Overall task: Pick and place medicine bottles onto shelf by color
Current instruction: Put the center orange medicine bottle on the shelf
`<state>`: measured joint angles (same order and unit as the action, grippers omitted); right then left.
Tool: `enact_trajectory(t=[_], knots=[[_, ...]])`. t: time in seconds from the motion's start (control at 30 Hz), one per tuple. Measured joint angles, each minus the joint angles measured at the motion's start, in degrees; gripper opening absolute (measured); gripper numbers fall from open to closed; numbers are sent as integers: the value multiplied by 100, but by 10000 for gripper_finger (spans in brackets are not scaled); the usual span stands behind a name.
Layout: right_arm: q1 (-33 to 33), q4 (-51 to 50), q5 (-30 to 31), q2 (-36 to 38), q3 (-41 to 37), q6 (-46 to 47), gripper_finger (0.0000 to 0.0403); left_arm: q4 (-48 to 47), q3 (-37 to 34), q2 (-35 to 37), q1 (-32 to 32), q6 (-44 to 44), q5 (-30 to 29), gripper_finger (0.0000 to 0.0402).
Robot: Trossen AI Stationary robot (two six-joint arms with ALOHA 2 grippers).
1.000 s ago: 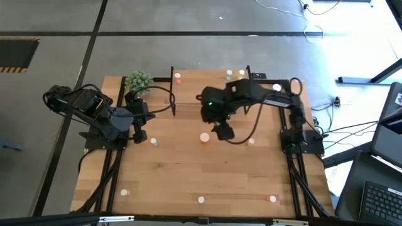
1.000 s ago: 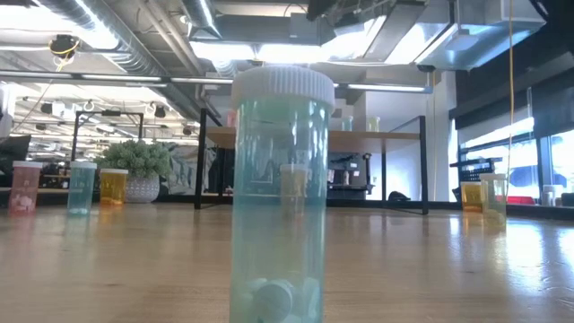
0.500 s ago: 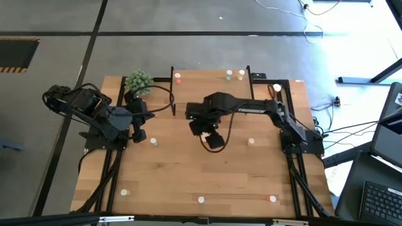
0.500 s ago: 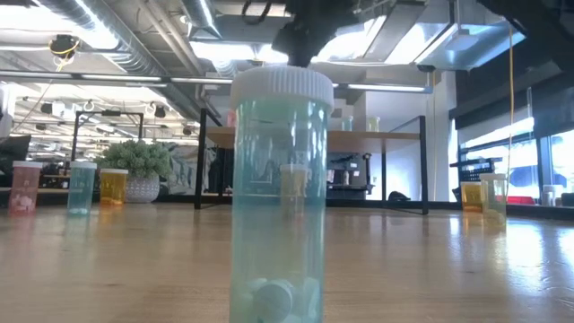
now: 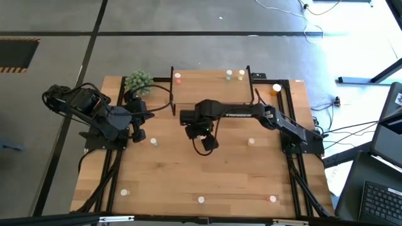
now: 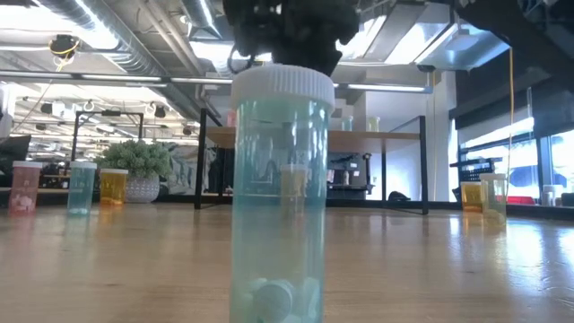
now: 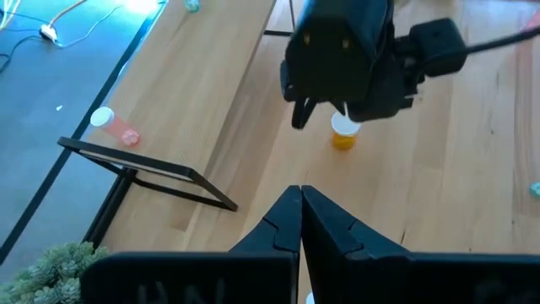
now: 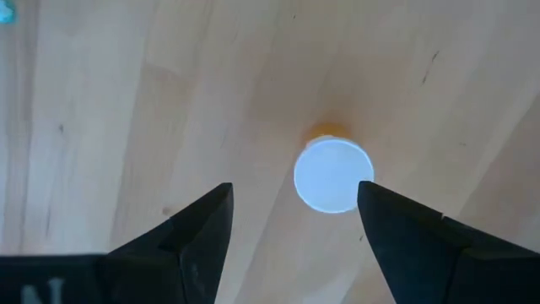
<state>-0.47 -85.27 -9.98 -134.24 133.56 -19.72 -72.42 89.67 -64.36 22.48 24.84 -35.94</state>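
Observation:
An orange medicine bottle point(image 7: 343, 135) with a white cap point(image 8: 332, 176) stands upright on the table's middle. My right gripper point(image 8: 295, 198) hangs open just above it, pointing down, with the cap nearer one finger point(image 8: 396, 228) and clear of both. From overhead, the right gripper point(image 5: 202, 135) hides part of the bottle. My left gripper point(image 7: 301, 211) is shut and holds nothing, waiting at the table's left point(image 5: 139, 132). The shelf point(image 5: 207, 85) stands at the far edge with a pink-red bottle point(image 5: 178, 77) and two pale ones point(image 5: 235, 75) on it.
Loose bottles stand about the table point(image 5: 153, 142), point(image 5: 251, 142), point(image 5: 124, 192), point(image 5: 201, 200), point(image 5: 272, 199), point(image 5: 277, 88). A teal bottle point(image 6: 281, 193) stands right in front of the low camera. A green potted plant point(image 5: 138, 81) sits at the far left corner.
My right gripper has come down and toward the table's left, tipping to point more steeply down. It now hangs over the orange bottle, which showed beside it before. Its fingers have stayed open. The bottle has not moved.

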Motion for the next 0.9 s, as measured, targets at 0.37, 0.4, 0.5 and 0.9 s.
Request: enact_trajectory(t=[0.37,0.4,0.5,0.9], knots=[[0,130,542,-107,2,147,256,-2,0,0,0,-2,0,1],[0,129,538,-107,2,143,256,-2,0,0,-2,-2,0,1],[2,129,540,-112,2,139,256,-2,0,0,-1,-2,0,1],[2,59,542,-142,2,150,233,-2,0,0,-2,0,-144,1]])
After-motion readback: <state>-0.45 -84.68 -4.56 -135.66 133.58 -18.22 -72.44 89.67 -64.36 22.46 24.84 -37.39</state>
